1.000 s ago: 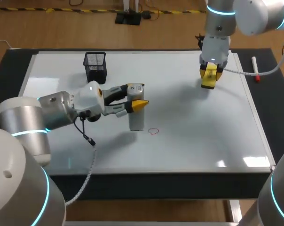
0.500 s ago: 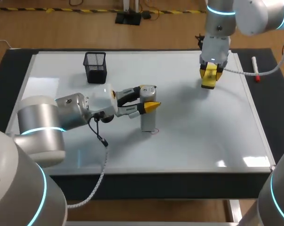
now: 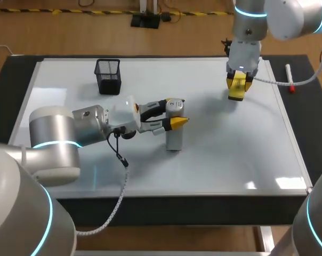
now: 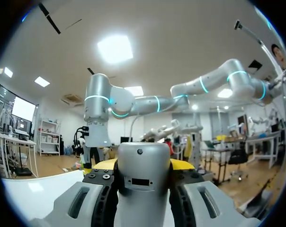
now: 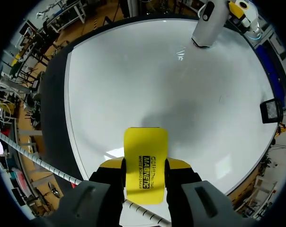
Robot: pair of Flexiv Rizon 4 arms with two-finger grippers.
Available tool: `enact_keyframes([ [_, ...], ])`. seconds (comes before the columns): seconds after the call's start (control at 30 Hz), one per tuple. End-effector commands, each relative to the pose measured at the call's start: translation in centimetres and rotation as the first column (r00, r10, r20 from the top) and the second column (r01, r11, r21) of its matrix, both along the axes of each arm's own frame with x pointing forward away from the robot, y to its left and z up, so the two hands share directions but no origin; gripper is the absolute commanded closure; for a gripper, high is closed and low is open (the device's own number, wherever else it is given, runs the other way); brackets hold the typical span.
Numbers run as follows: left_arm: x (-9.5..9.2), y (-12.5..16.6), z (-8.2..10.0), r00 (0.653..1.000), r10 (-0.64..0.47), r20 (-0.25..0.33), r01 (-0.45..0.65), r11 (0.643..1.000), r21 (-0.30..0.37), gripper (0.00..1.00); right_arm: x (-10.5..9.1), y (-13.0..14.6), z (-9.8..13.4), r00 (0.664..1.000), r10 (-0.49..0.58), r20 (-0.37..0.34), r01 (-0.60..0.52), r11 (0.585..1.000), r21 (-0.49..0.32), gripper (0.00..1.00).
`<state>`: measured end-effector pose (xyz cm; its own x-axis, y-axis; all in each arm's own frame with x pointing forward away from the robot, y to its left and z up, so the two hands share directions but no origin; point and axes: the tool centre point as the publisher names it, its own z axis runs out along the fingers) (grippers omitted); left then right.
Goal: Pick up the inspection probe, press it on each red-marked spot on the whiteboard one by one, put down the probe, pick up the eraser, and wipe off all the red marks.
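A robotics lab: two grey arms with glowing cyan rings, the left arm (image 3: 51, 130) entering from 8 o'clock and the right arm (image 3: 246, 32) from 1 o'clock, hang over a whiteboard (image 3: 219, 160). The whiteboard lies flat on a black bench (image 3: 11, 90), with a mesh pen cup (image 3: 108, 76) at 11 o'clock.

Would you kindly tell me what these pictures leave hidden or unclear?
Head view: the base of the probe covers the whiteboard under it, hiding any red mark there.
Left wrist view: the probe in the left tool blocks the contact spot.
Right wrist view: the eraser shows one face only.
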<state>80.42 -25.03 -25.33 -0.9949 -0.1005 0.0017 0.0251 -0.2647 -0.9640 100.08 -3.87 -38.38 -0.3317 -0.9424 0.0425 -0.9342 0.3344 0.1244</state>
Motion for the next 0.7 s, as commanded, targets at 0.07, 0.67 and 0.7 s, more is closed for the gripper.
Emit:
enact_keyframes([
  [0.07,0.13,-0.27,-0.4,1.0,-0.009,-0.001,0.009,1.0,0.0,1.0,0.08,-0.08,0.1,1.0,0.002,-0.001,-0.002,1.0,-0.003,1.0],
  [0.67,0.24,-0.26,-0.85,1.0,-0.013,-0.009,0.013,1.0,0.014,1.0,0.08,-0.08,0.1,1.0,0.002,-0.001,-0.002,1.0,-0.003,1.0],
  [0.7,0.23,-0.26,-0.85,1.0,-0.013,-0.009,0.014,1.0,0.014,1.0,0.08,-0.08,0.1,1.0,0.002,-0.001,-0.002,1.0,-0.003,1.0],
])
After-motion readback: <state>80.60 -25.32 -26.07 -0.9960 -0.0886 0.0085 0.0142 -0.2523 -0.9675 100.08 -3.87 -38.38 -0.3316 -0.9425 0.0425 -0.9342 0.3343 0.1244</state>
